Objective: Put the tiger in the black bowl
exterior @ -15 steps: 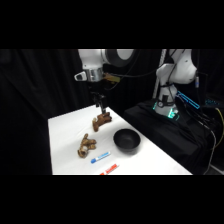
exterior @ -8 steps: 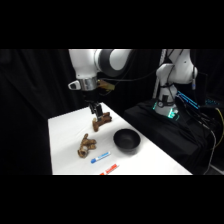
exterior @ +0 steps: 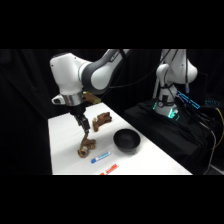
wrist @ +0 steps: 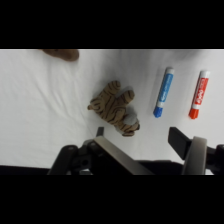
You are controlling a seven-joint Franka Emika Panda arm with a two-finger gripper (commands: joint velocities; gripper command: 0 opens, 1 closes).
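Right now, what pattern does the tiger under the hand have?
The tiger is tan-brown with dark stripes, clearest in the wrist view.

White counter (exterior: pixel 65 150) against black backdrop, room dark. Right of counter, lower black-draped surface (exterior: pixel 175 135) carrying teal-lit equipment (exterior: pixel 167 111) and cables (exterior: pixel 212 117).

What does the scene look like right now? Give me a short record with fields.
tiger: lying on the table, not gripped
gripper: open, above the tiger
black bowl: empty, to one side of the tiger
other toy animal: darker, behind the tiger
markers: blue marker and red marker, side by side
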